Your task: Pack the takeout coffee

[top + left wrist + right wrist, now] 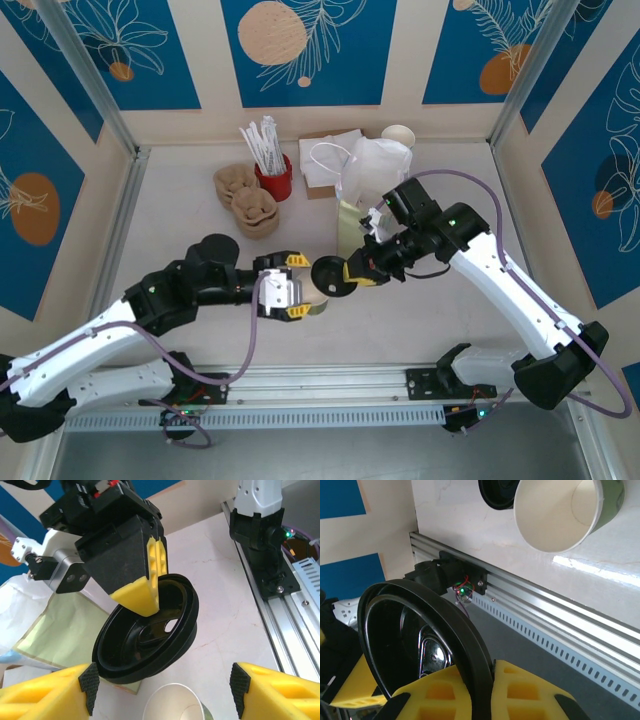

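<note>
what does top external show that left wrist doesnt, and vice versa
Top external adds: a red cup of white sticks, brown pulp cup carriers, a white paper cup at the back. Left wrist adds: the recessed face and sip hole of the round black plastic lid. Both: the right pincer shut on that lid, near the lidless olive-sided paper cup on the table below the open left pincer.
</note>
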